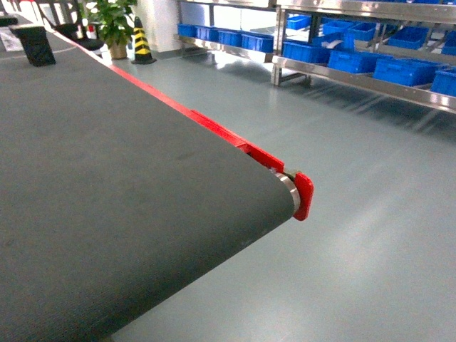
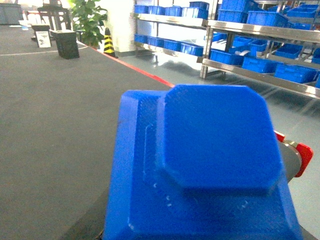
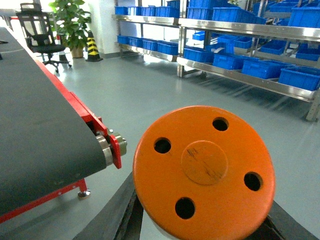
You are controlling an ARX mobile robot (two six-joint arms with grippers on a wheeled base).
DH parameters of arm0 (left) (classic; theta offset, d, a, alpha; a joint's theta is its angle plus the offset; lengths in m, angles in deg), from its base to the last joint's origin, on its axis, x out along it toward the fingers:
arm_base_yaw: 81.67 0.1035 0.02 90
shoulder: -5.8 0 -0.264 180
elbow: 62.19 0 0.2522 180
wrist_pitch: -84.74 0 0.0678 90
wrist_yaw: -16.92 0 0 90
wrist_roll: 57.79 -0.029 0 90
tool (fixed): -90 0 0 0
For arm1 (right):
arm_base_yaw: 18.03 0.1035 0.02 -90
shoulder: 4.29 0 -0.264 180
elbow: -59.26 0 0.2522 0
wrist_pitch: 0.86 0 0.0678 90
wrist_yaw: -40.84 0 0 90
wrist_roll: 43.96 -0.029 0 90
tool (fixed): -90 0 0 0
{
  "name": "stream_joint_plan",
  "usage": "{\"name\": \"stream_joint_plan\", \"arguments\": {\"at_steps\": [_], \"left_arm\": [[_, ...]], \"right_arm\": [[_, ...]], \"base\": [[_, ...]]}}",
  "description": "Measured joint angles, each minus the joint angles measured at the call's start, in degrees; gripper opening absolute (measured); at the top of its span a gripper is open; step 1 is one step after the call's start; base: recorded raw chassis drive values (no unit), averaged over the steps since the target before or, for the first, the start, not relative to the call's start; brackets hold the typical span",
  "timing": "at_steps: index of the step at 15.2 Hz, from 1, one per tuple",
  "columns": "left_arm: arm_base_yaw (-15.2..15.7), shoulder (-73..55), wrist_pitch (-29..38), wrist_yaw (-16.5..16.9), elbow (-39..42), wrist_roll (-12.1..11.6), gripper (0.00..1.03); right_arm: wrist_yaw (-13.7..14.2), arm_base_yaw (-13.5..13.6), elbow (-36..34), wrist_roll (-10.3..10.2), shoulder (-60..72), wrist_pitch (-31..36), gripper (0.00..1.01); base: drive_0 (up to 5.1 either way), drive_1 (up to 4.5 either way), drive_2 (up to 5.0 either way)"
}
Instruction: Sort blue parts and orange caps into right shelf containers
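L wrist cam: blue part [image 2: 210,170] fills view; R: orange cap [image 3: 204,167]. Presumably I'm holding both; fingers hidden, grip unconfirmed. Crates [image 1: 399,68] close together. Risk: drop in transit.

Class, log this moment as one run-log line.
left gripper: blue part held | right gripper: orange cap held | conveyor belt bare | blue crates on shelves ahead

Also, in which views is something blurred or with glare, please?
Left wrist view: the blue octagonal plastic part fills the foreground, slightly soft. Right wrist view: the round orange cap with four holes is sharp and evenly lit. Head view: pale window glare on the grey floor, and the far shelves look soft.
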Motion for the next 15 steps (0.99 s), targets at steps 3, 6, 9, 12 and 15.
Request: {"name": "stream_joint_plan", "arguments": {"at_steps": [3,6,9,12,15], "left_arm": [[0.00,0.00,0.00,-0.02,0.00,0.00,0.43],[0.00,0.00,-0.02,0.00,0.00,0.00,0.43],[0.00,-0.02,-0.02,-0.02,0.00,0.00,0.43],[0.00,-0.02,-0.02,0.00,0.00,0.00,0.43],[0.00,-0.02,0.00,-0.02,0.00,0.00,0.43]], "right_arm": [[0.00,0.00,0.00,0.00,0.00,-0.02,0.42],[0.00,0.00,0.00,0.00,0.00,-0.02,0.42],[0.00,0.00,0.00,0.00,0.00,-0.02,0.42],[0.00,0.00,0.00,0.00,0.00,0.00,0.42],[0.00,0.00,0.00,0.00,0.00,-0.02,0.42]], "base": [[-1.6,-1.62,-1.6],[-1.6,-1.61,-1.6],[-1.6,-1.61,-1.6],[-1.6,-1.61,-1.6],[-1.6,-1.61,-1.6]]}}
